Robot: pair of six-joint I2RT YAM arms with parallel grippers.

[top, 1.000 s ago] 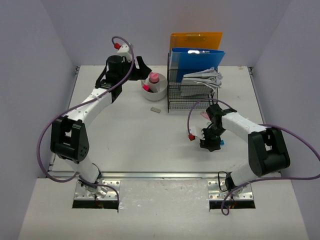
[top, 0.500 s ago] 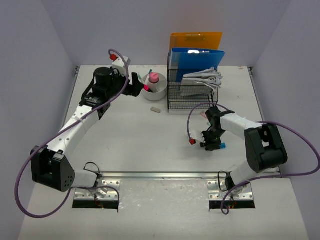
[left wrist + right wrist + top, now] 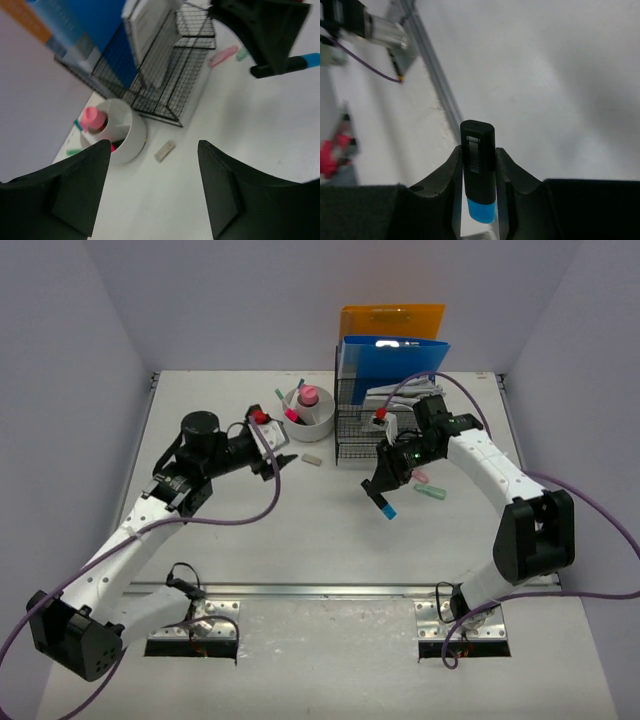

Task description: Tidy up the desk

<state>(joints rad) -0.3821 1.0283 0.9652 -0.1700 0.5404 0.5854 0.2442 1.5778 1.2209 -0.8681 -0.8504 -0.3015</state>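
Observation:
The desk (image 3: 300,530) is a white tabletop with a silver rail (image 3: 300,590) along its near edge. My right gripper (image 3: 380,495) hovers above it in front of the wire rack (image 3: 385,425), shut on a black highlighter (image 3: 386,507) with a blue cap. In the right wrist view the black end sticks out past the fingers (image 3: 451,172). My left gripper (image 3: 280,462) is open and empty, in front of the white cup (image 3: 310,418) and left of a small eraser (image 3: 311,458). The left wrist view shows the eraser (image 3: 165,150) beyond its open fingers.
A pink marker (image 3: 418,477) and a green marker (image 3: 432,491) lie on the desk to the right of my right gripper. The rack holds a blue folder (image 3: 395,360), an orange folder (image 3: 390,320) and papers. The cup holds a pink-capped item, with small pens behind it.
My right gripper closed on the black highlighter, lifted it off the desk and carried it back toward the rack. My left arm drew back from the cup toward the front.

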